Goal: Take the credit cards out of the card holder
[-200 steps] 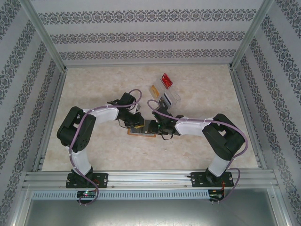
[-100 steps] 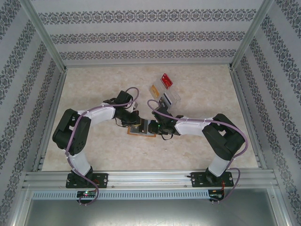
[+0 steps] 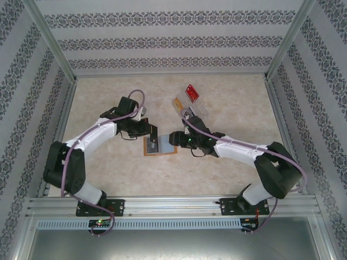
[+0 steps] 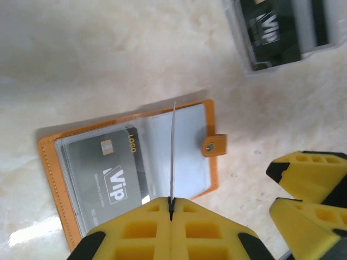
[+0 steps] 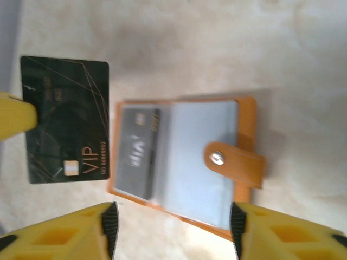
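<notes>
bench (image 3: 108, 179), pale marbled top. card holder (image 5: 184, 162) lies open and flat near the middle, between the two arms. orange cover down, grey see-through pocket pages up. snap tab (image 5: 234, 162) sticks out from one short edge.

left fingers (image 4: 171, 208): fully closed, pinching one credit card (image 5: 68, 119) by a long edge.
- left wrist view: the card is edge-on, a thin pale line rising from the closed yellow pads, across the blank page on the tab side.
- right wrist view: the card's face shows. it is dark with fine gold lines, a chip and "vip". its whole outline is visible just beside the holder's edge, so it is out of the pockets.

right fingers (image 3: 173, 139): spread apart, gripping nothing. right wrist view: both yellow tips sit at the bottom of the frame, with the holder's near edge showing in the gap between them. i cannot tell whether they touch it.

second credit card (image 4: 111, 176): dark grey, "vip" logo, inside the pocket page on one half of the holder. the page on the tab side looks blank.

clear tray (image 3: 196, 112): further back on the bench, apart from the holder. dark cards (image 4: 276, 30) lie in it. red card (image 3: 191, 93) sits at its far end.
</notes>
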